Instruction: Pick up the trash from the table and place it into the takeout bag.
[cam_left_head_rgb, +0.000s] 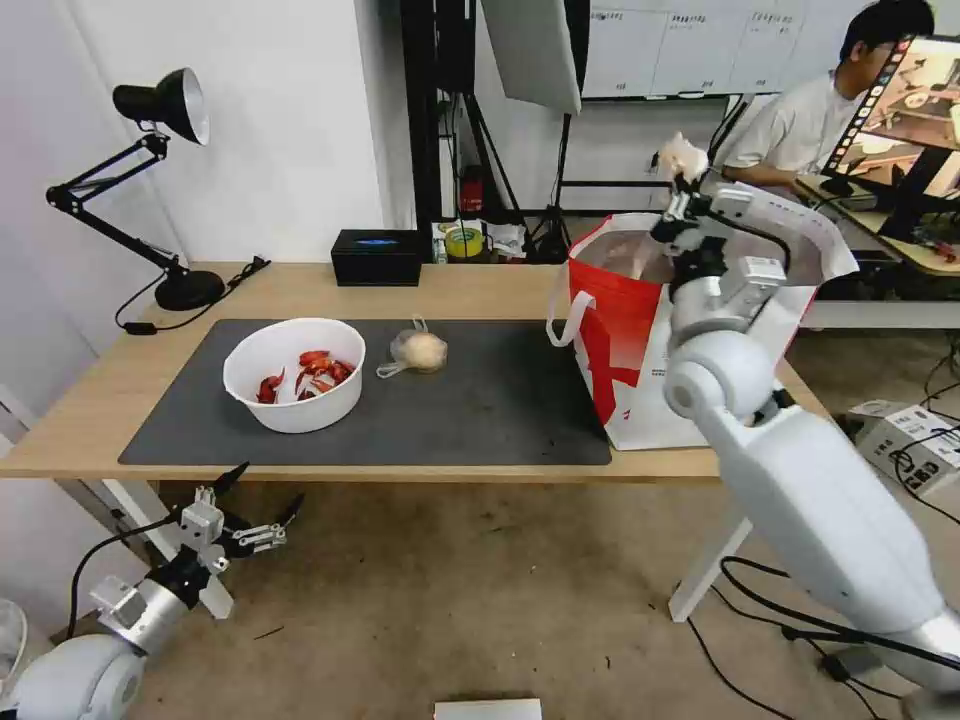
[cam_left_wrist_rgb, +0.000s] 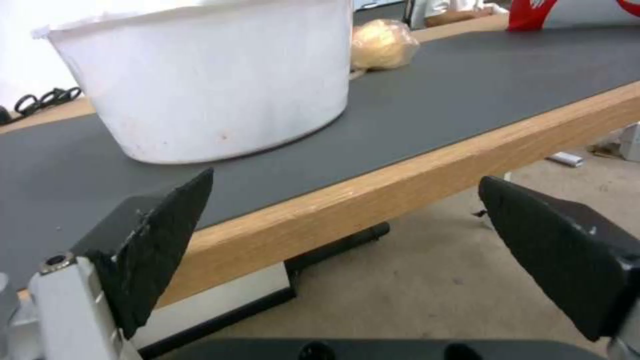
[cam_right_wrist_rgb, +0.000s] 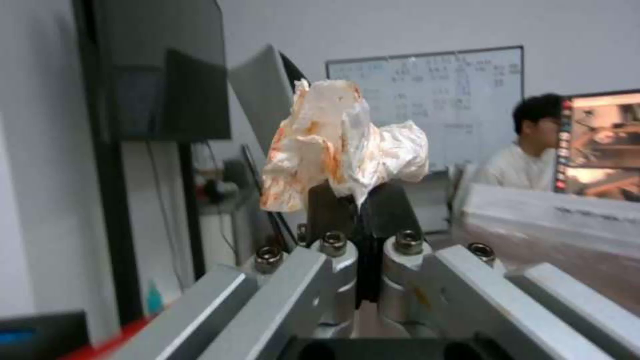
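From the head camera, the table (cam_left_head_rgb: 120, 400) stands ahead with its dark grey mat (cam_left_head_rgb: 480, 420). On the mat's left part sits the white bowl (cam_left_head_rgb: 293, 373) with red crayfish shells inside, and just to its right lies the small knotted bag (cam_left_head_rgb: 420, 351), apart from the bowl. The takeout bag (cam_left_head_rgb: 630, 340) stands upright at the table's right end, mouth open, one white handle hanging toward the mat. The right gripper (cam_left_head_rgb: 683, 178) is raised over the bag's opening, fingers pointing up, pinching the crumpled tissue (cam_left_head_rgb: 683, 155) above the rim. The left gripper (cam_left_head_rgb: 265, 490) hangs low in front of the table's near edge, below the bowl, fingers spread. A black tissue box (cam_left_head_rgb: 377, 257) and a desk lamp (cam_left_head_rgb: 160, 180) stand along the far side.

From the left wrist, the two black pads (cam_left_wrist_rgb: 167, 240) stand wide apart with nothing between them; the wooden table edge runs across between them, and beyond it the bowl stands on the mat with the knotted bag behind and a red corner of the takeout bag farther off.

From the right wrist, the jaws are closed tight on the bottom of the tissue, which is white with orange stains and bunches out above the fingertips (cam_right_wrist_rgb: 333, 205).
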